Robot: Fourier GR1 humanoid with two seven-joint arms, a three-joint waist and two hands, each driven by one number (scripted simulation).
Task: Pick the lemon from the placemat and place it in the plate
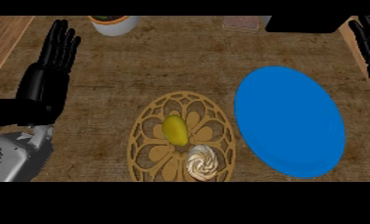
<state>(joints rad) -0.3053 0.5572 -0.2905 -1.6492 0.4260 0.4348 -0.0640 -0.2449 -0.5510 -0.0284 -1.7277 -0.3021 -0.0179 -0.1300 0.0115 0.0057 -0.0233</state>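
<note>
A yellow lemon point(175, 129) lies near the middle of a round tan lattice placemat point(153, 115) at the lower centre of the counter. Just right of the placemat sits a large blue plate point(289, 120) with nothing on it. My left hand point(51, 66) stands at the left edge, open with fingers straight up, well apart from the lemon. Only the black fingers of my right hand point(360, 34) show at the upper right edge, straight and far above the plate.
A cream-swirled cupcake point(202, 163) sits on the placemat just below and right of the lemon. At the back stand a white pot point(113, 24), a small pinkish item point(241, 22) and a black object point(303, 24). The brown counter lies bare between them.
</note>
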